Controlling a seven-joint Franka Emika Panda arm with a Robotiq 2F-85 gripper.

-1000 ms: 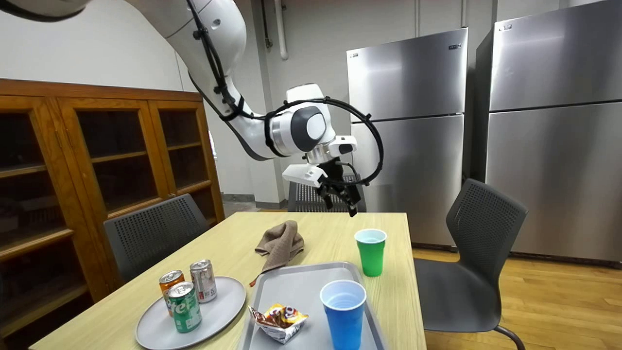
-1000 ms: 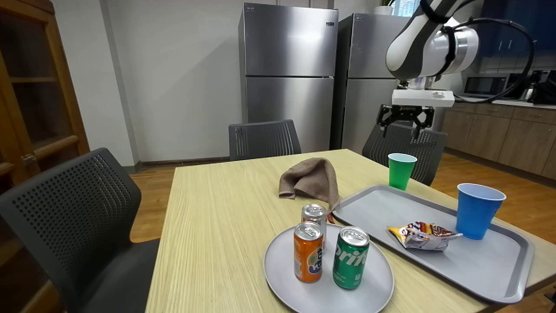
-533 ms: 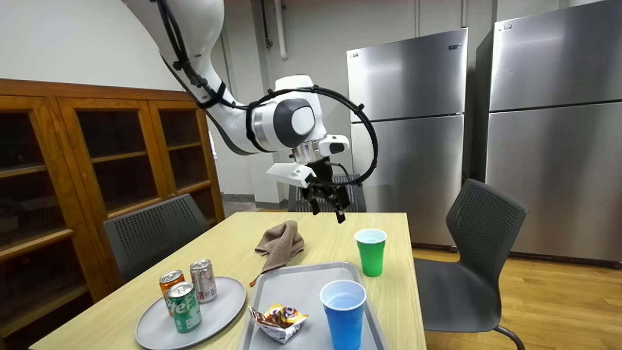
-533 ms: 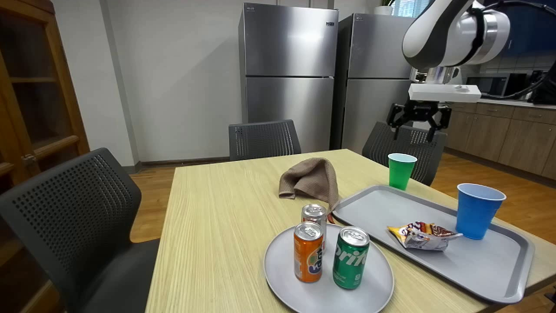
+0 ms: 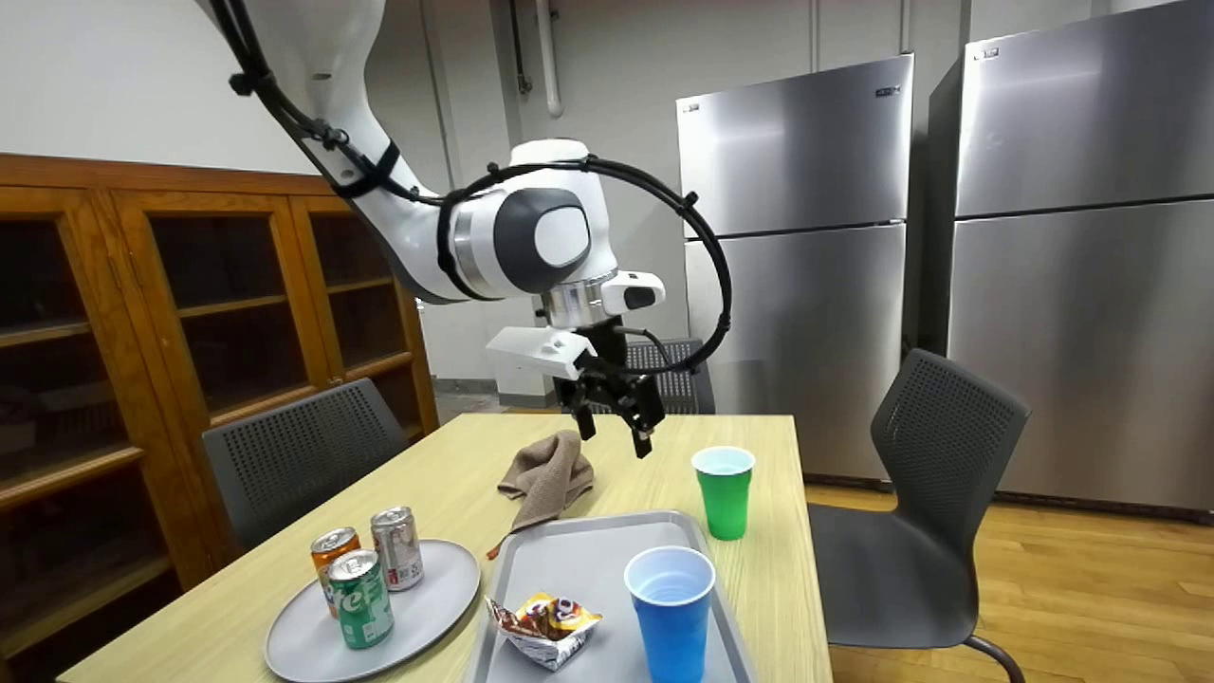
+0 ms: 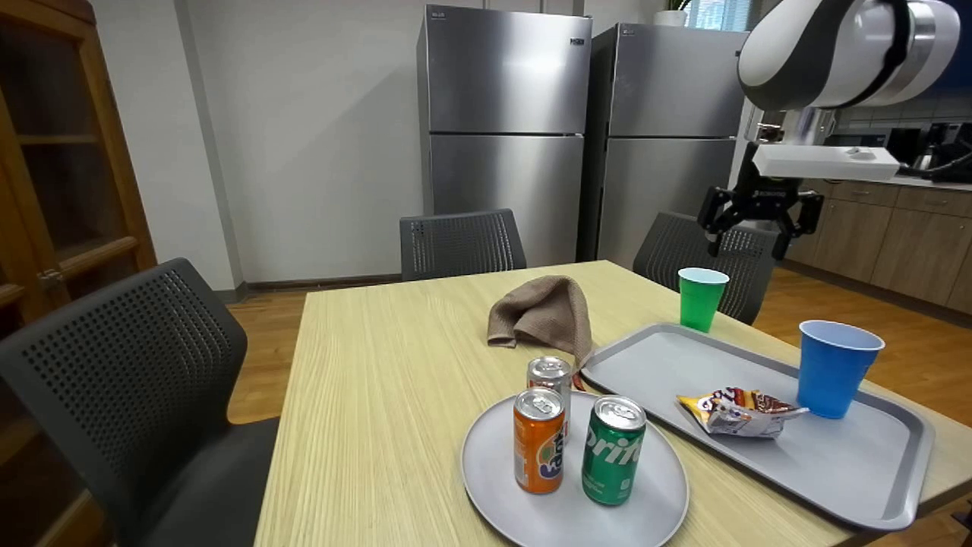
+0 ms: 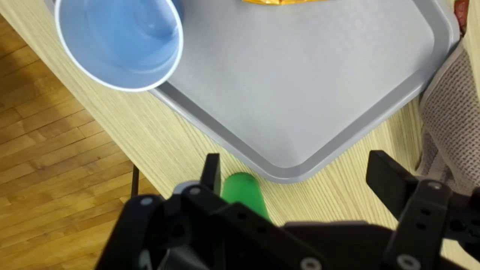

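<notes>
My black gripper [image 5: 615, 439] hangs in the air above the table, open, with nothing between its fingers. In an exterior view the green cup [image 6: 700, 304] stands upright just below the gripper [image 6: 747, 247]. Seen from the wrist, that green cup [image 7: 243, 191] is partly hidden behind one finger, apart from the gripper [image 7: 294, 170]. A grey tray [image 7: 300, 86] carries a blue cup [image 5: 671, 617] and an opened snack bag [image 5: 548, 626]. A crumpled brown cloth [image 5: 553, 474] lies beside the tray's corner.
A round grey plate [image 6: 554, 524] bears an orange can [image 6: 539, 448], a green can [image 6: 613, 460] and a silver can [image 6: 549, 371]. Dark chairs [image 5: 901, 560] stand around the table [image 6: 380, 395]. Refrigerators [image 5: 797, 323] and a wooden cabinet [image 5: 199, 313] are farther back.
The arm has shifted at the same height, leftward in an exterior view and rightward in another, with the gripper staying open. Cups, cans, cloth, tray and bag have not moved.
</notes>
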